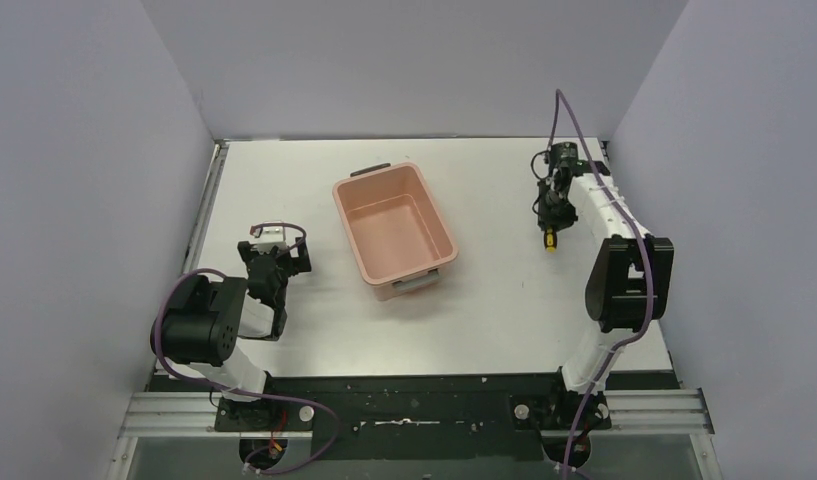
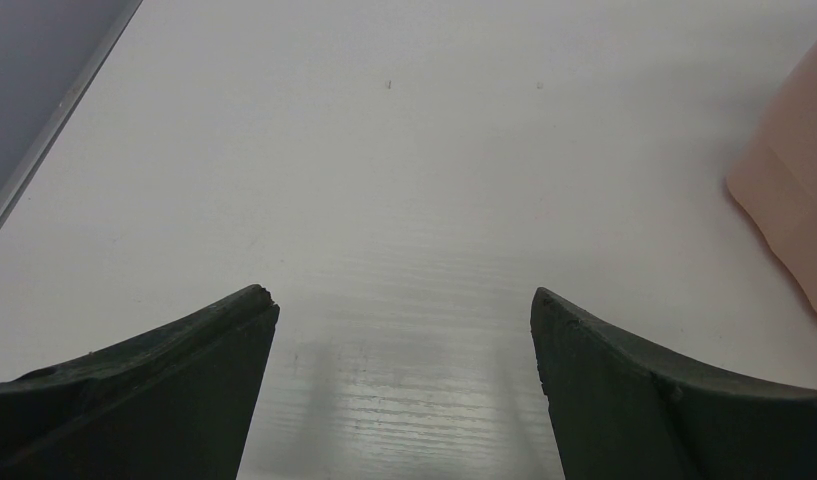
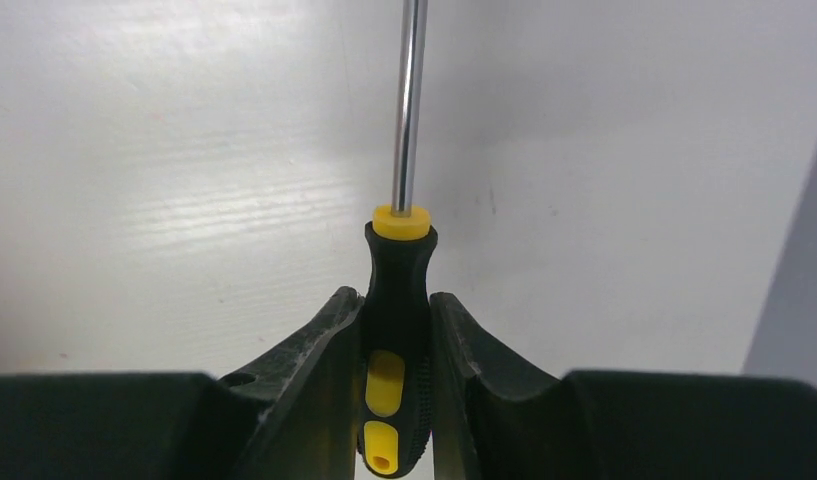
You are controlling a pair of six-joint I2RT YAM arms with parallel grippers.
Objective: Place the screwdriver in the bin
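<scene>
The screwdriver (image 3: 396,300) has a yellow-and-black handle and a thin metal shaft. In the right wrist view my right gripper (image 3: 396,300) is shut on its handle, the shaft pointing away over the white table. In the top view the right gripper (image 1: 554,215) is at the back right, with the yellow handle end (image 1: 550,241) showing below it, well right of the bin. The bin (image 1: 393,229) is a salmon-pink tub with grey handles in the middle of the table, with nothing in it. My left gripper (image 1: 274,262) is open with nothing between its fingers, left of the bin; it also shows in the left wrist view (image 2: 404,300).
White walls enclose the table at left, back and right. The bin's side (image 2: 794,210) shows at the right edge of the left wrist view. A metal rail (image 1: 206,215) runs along the table's left edge.
</scene>
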